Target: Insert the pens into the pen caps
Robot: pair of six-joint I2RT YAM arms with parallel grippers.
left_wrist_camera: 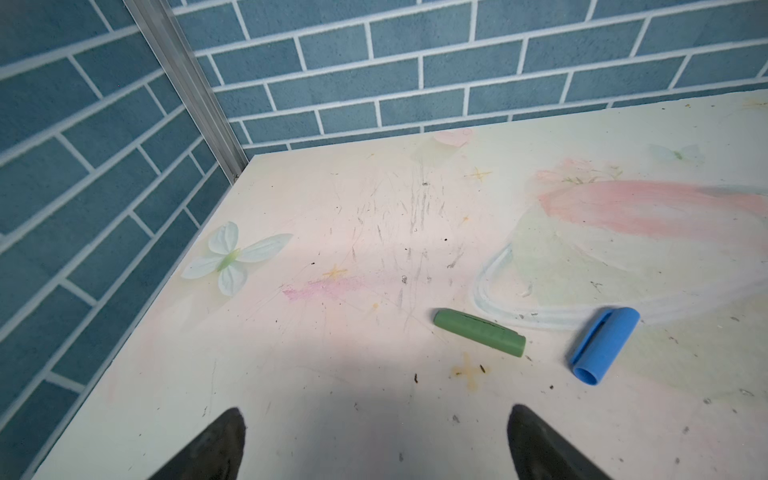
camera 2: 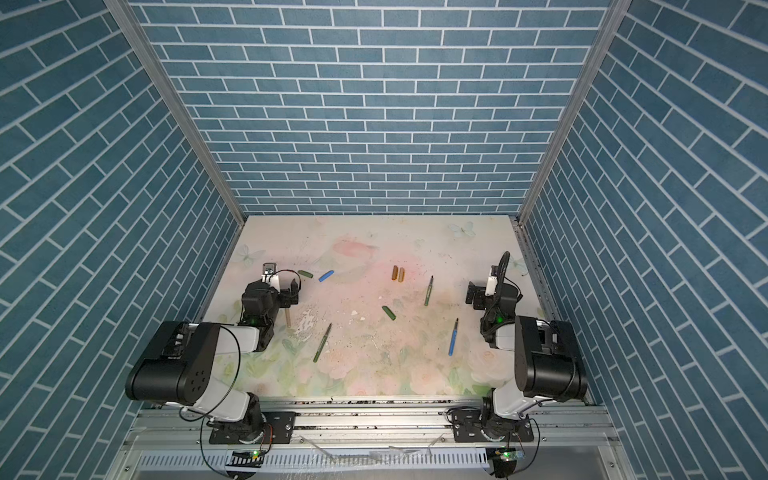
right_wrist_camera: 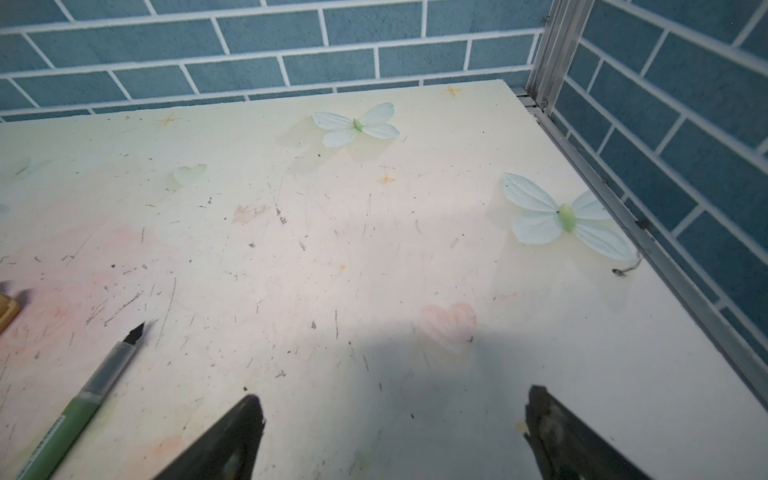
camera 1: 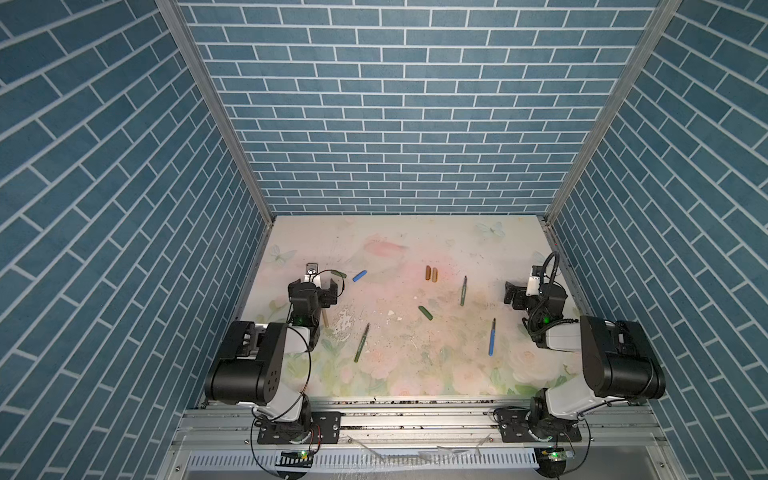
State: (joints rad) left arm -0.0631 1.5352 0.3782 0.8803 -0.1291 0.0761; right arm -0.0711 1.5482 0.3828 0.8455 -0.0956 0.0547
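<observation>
Brick walls [camera 1: 399, 124] shut in the counter [camera 1: 415, 374] on three sides. Its lower middle in both top views lay bare. At the left, a green cap [left_wrist_camera: 479, 338] and a blue cap [left_wrist_camera: 604, 345] lay close together just ahead of the left gripper [left_wrist_camera: 376, 411], jaws spread; only bare counter faced the right gripper [right_wrist_camera: 395, 395], spread likewise.

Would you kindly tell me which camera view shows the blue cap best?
The left wrist view: the blue cap lies close and large, its open end and clip plain. In both top views it is only a small blue sliver. The right wrist view misses it.
</observation>
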